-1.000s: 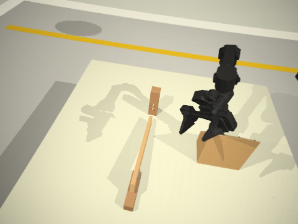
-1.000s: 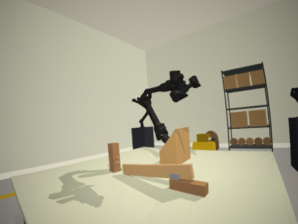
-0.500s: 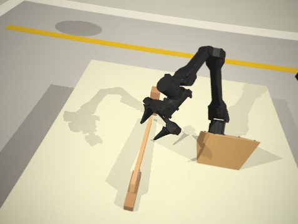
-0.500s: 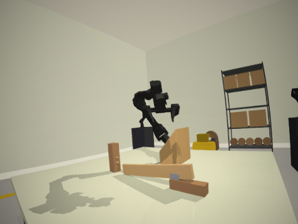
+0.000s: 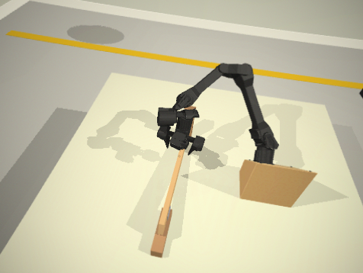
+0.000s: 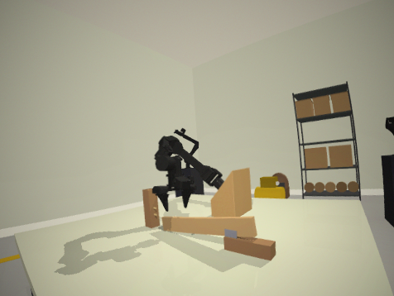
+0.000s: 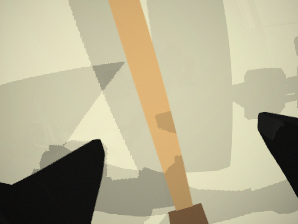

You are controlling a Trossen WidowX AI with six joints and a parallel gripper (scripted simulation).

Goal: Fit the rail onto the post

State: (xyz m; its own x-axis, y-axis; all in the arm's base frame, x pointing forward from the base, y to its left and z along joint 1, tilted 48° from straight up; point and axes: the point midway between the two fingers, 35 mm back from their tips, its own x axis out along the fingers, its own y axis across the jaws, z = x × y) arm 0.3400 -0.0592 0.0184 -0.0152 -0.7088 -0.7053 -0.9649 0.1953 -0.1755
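Note:
The long wooden rail (image 5: 173, 183) (image 6: 199, 225) (image 7: 145, 75) slopes from the low footboard block (image 5: 158, 245) (image 6: 248, 248) down to the table. Its far end sits at the grey bracket (image 6: 230, 234). Its near end is low, just in front of the upright brown post (image 6: 150, 208) (image 7: 189, 216). The pegs (image 6: 155, 212) stick out toward the rail, above its near end; the holes are not visible. My gripper (image 5: 178, 149) (image 6: 176, 208) (image 7: 183, 134) is open and empty above the near part of the rail. In the wrist view the rail passes between the spread fingertips, below them.
A large angled wooden block (image 5: 271, 187) (image 6: 240, 194) stands to one side of the rail, near the arm's base. The arm arches over the table from there. Shadows of the arm fall around the rail. A shelf rack (image 6: 327, 143) stands in the background, off the table.

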